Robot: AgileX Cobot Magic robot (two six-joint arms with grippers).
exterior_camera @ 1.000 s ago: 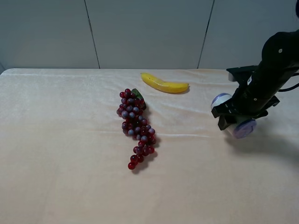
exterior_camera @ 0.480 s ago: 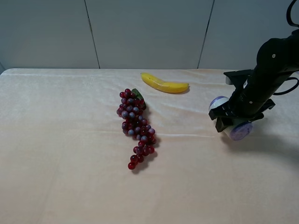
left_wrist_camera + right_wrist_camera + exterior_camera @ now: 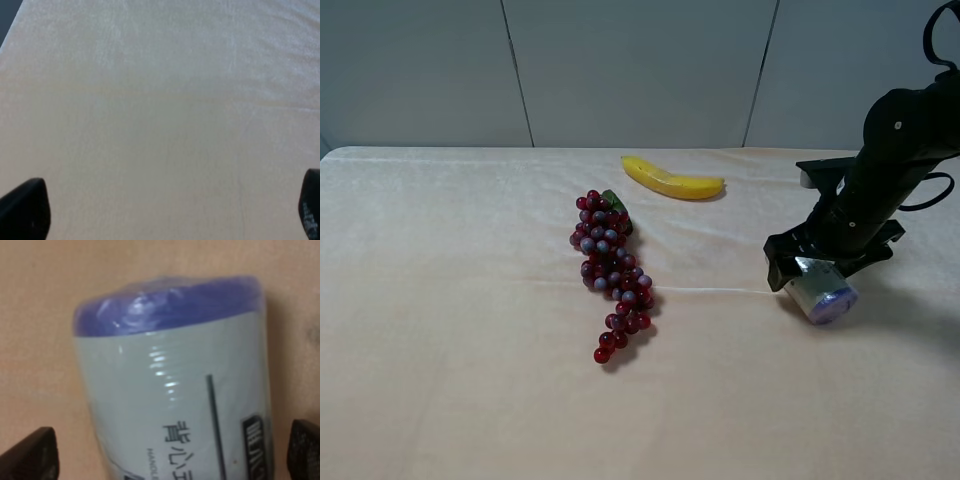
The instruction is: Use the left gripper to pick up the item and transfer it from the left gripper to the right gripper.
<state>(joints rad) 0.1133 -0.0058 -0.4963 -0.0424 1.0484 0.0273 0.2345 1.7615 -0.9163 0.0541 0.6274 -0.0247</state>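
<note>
at far right on the counter (image 3: 440, 400), right gripper (image 3: 817, 268) straddles the can (image 3: 818, 296), jaws wide; left gripper (image 3: 160, 210) open, empty.

On the table (image 3: 450, 330): one can (image 3: 820, 295), one banana (image 3: 672, 181), one bunch of red-purple grapes (image 3: 610, 272). Two hands, the right hand (image 3: 825, 268) and the left hand (image 3: 160, 210).

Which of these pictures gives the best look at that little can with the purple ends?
The right wrist view: the can fills it, print readable. The exterior high view shows it small beneath the right gripper. The left wrist view shows none of it.
</note>
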